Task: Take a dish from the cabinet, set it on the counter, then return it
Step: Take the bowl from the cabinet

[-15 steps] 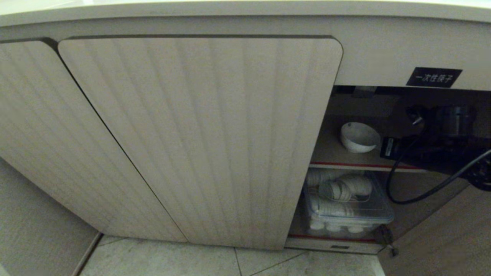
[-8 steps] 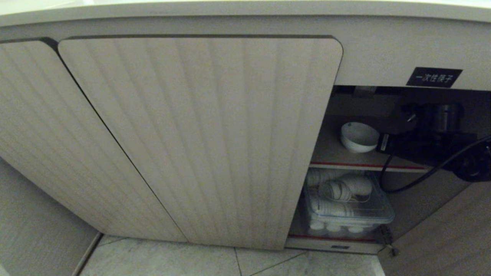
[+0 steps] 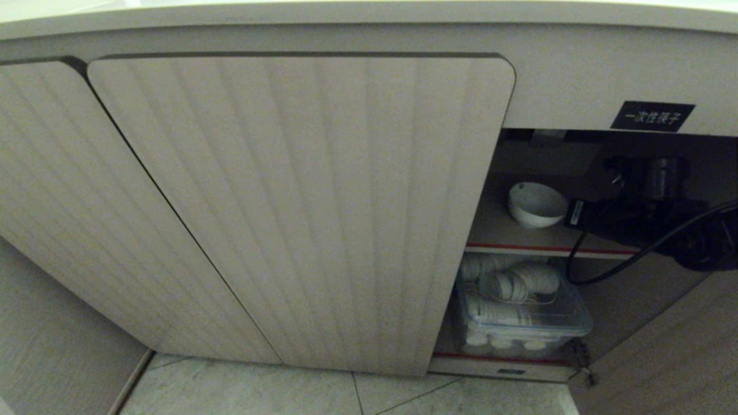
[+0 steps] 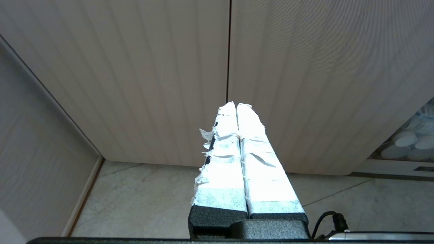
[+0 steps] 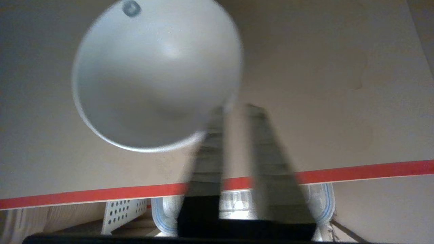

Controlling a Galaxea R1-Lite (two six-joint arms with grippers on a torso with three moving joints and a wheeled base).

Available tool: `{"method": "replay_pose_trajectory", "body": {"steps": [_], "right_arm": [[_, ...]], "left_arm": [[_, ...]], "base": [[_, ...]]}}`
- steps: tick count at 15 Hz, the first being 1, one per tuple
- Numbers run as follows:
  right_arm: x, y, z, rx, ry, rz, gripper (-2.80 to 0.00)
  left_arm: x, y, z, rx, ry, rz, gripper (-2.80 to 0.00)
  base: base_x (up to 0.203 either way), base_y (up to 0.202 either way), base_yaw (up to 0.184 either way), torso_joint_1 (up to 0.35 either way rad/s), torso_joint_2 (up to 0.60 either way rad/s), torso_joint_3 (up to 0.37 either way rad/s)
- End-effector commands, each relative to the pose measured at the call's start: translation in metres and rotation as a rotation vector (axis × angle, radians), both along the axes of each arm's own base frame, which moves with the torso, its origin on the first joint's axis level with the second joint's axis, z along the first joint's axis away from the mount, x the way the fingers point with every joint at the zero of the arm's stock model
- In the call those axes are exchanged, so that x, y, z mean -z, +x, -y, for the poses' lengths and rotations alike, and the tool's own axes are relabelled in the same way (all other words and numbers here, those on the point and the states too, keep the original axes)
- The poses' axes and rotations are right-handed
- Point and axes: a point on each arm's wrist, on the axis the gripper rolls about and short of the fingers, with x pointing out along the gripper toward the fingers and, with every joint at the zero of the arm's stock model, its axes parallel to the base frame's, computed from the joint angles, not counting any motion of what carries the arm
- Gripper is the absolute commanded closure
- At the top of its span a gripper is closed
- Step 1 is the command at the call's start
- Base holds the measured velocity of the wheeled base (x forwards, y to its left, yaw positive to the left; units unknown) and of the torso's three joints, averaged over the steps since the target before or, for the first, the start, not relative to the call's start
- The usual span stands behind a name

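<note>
The dish (image 3: 537, 204), a small white bowl, stands upright on the inner shelf (image 3: 496, 233) of the open cabinet (image 3: 300, 202). My right gripper (image 3: 569, 214) reaches in from the right, level with the dish's right side. In the right wrist view the dish (image 5: 156, 74) fills the upper part, and its rim lies right by one fingertip (image 5: 217, 113). The right gripper (image 5: 237, 107) is open by a narrow gap with nothing between its fingers. My left gripper (image 4: 236, 105) is shut and empty, parked before the closed doors. Only the counter's front edge (image 3: 369, 11) shows, along the top.
A clear plastic box (image 3: 522, 314) of small white dishes sits under the shelf, whose front edge carries a red strip (image 5: 373, 169). A black cable (image 3: 622, 271) hangs from my right arm. A black label (image 3: 652, 116) is above the opening. Tiled floor (image 3: 259, 392) lies below.
My right arm has slid left, further into the cabinet and closer to the dish. The dish has shifted very slightly left on the shelf.
</note>
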Motion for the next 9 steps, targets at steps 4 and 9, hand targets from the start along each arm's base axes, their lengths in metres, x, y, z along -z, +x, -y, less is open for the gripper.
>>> {"method": "replay_pose_trajectory", "body": {"steps": [4, 9], "right_arm": [[0.0005, -0.001, 0.0, 0.0, -0.003, 0.0, -2.8], [-0.0072, -0.0054, 0.0006, 0.0, -0.012, 0.025, -2.8]], "left_arm": [[-0.0001, 0.0, 0.0, 0.0, 0.0, 0.001, 0.0], [-0.0001, -0.0001, 0.0, 0.0, 0.0, 0.001, 0.0]], "base": [[0.0, 0.0, 0.0, 0.0, 0.0, 0.0], [0.0, 0.0, 0.0, 0.0, 0.0, 0.0]]}}
